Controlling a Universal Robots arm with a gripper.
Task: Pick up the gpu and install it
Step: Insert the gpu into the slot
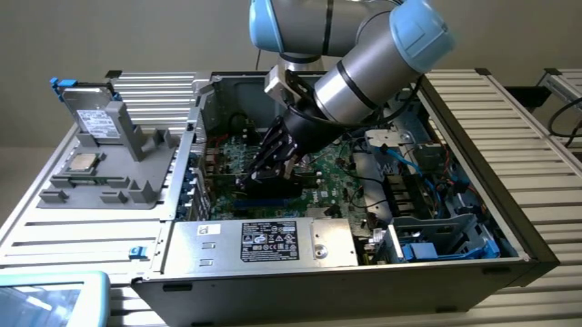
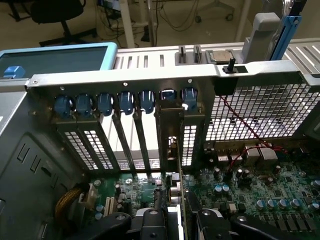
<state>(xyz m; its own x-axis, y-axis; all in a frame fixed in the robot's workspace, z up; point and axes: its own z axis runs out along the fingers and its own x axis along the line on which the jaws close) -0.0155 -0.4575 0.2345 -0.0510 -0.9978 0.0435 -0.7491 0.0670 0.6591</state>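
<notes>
My end effector (image 2: 172,226) is clamped on the gpu (image 2: 180,185). I grip it by the edge away from the board, so the card hangs on edge with its connector side toward the motherboard (image 2: 260,192) inside the open computer case (image 1: 318,293). Held this way, its silver bracket (image 2: 168,125) stands upright close to the rear slot wall (image 2: 125,80), lined up with an opening under the blue retention clips (image 2: 125,102). Whether the card is seated I cannot tell. Beyond the case, a grey parts holder (image 1: 136,146) sits on the tabletop (image 1: 54,231).
</notes>
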